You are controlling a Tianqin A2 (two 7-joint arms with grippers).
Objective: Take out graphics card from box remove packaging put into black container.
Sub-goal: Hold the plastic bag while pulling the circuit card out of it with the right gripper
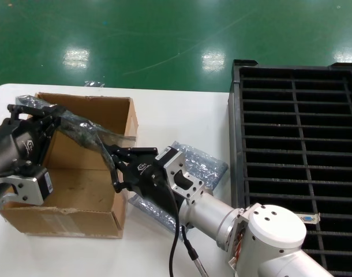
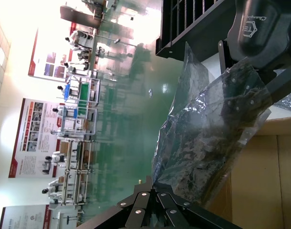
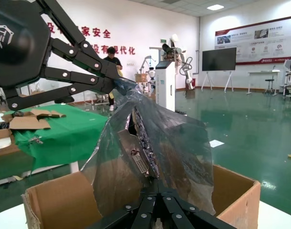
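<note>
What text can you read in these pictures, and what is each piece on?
"家安全": red, on the wall, start hidden.
"现代化": red, the line below, start hidden.
Logos on the left gripper and right gripper: part of "Changingtek" legible.
Posters: blurred.
Bag and box: no text shows.

A white table (image 1: 182, 124) stood on a green floor (image 1: 135, 40); spare antistatic bags (image 1: 205, 164) lay on it.

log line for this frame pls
left pincer: shut on packaging | right pincer: shut on packaging | graphics card: inside packaging | held above box
</note>
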